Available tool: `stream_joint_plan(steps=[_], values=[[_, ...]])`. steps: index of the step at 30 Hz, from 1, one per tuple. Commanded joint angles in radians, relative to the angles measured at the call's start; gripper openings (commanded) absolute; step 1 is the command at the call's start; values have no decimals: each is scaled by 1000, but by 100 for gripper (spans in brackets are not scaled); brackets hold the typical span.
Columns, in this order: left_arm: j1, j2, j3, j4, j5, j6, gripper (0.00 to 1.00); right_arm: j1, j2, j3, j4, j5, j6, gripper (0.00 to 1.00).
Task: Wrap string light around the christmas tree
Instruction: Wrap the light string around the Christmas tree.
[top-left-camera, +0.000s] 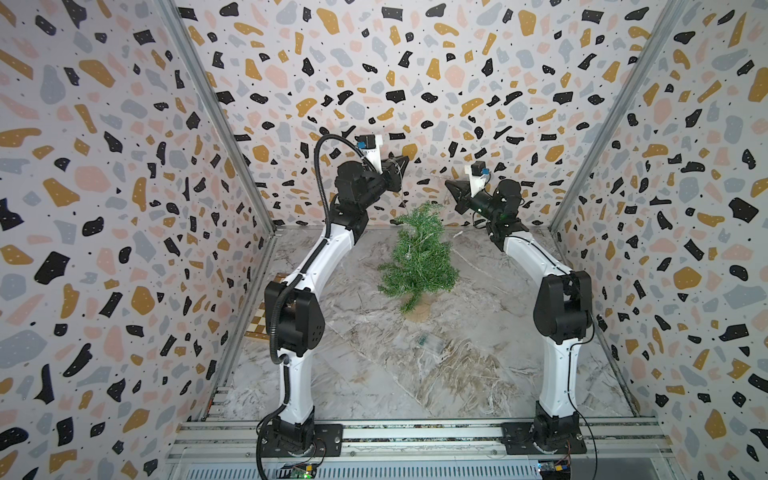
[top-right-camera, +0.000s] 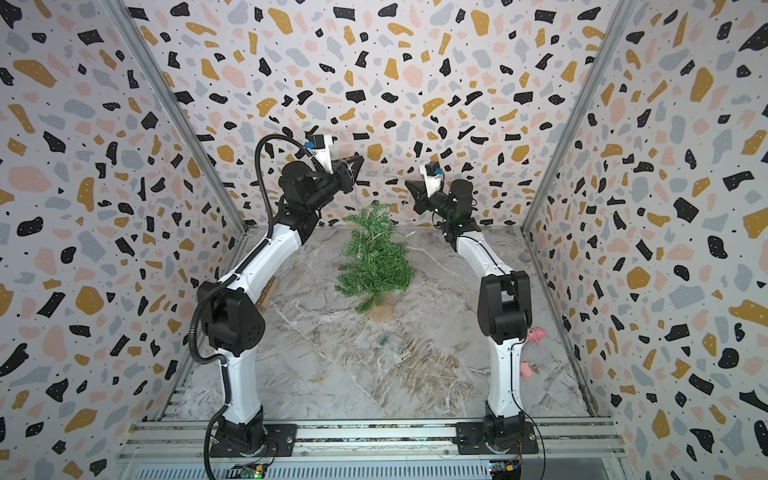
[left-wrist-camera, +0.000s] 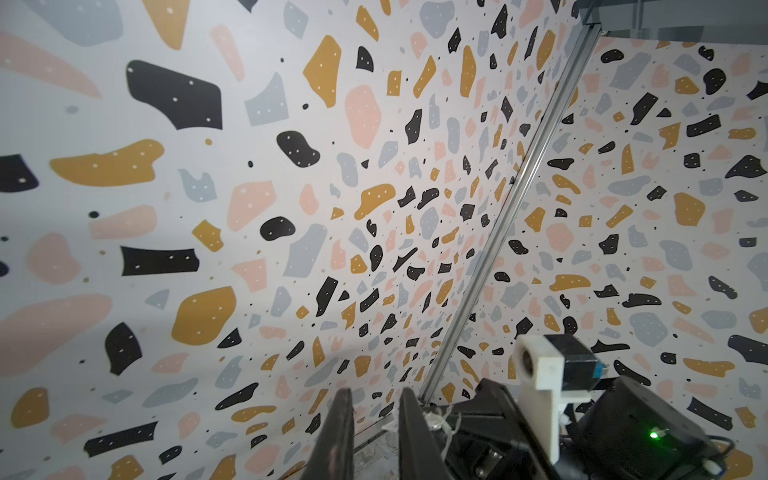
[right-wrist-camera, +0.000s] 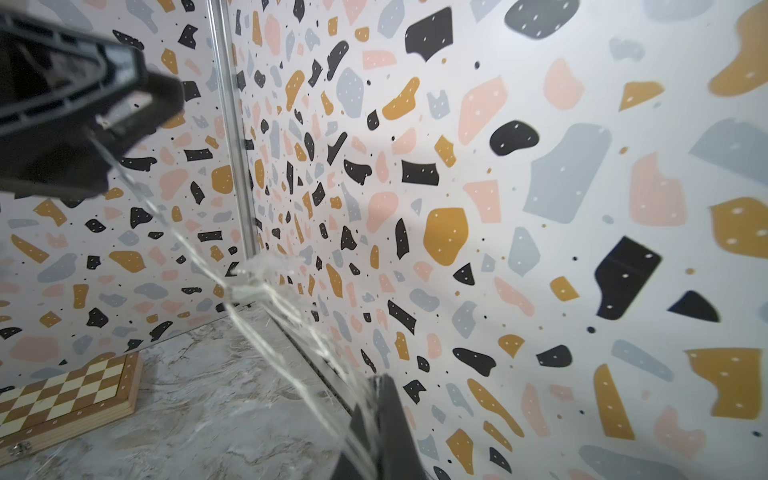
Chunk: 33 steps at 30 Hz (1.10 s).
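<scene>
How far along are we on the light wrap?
Done: part of the string light, one bulb included, lies in the upper christmas tree. In hand: left gripper and right gripper each pinch its free run, stretched between them above the tree. Left: no wire shows on the lower branches, so more turns seem needed.

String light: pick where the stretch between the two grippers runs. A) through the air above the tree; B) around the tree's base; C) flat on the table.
A: the string light spans open air from the left gripper to the right gripper, both higher than the tree.
</scene>
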<state>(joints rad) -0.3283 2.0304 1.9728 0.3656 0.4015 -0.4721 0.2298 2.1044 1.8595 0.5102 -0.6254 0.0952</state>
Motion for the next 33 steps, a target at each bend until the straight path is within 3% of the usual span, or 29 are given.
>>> stream_joint_plan(steps=[1,7,14,18,25,33], values=[[16,-65,-62,155,-22,-38,0,-4,-75,-43,10,76,-3,3],[17,-84,-88,153,3,-48,0,-5,-126,-63,40,53,56,5],[8,-78,-80,156,5,-62,0,18,-69,31,-8,-17,148,8],[4,-85,-94,146,6,-53,0,20,-63,12,-48,65,114,10],[5,-126,-194,120,-12,21,0,-30,-92,-13,-44,110,140,7],[4,-128,-249,133,-11,-5,0,-54,-123,-34,-82,130,147,4]])
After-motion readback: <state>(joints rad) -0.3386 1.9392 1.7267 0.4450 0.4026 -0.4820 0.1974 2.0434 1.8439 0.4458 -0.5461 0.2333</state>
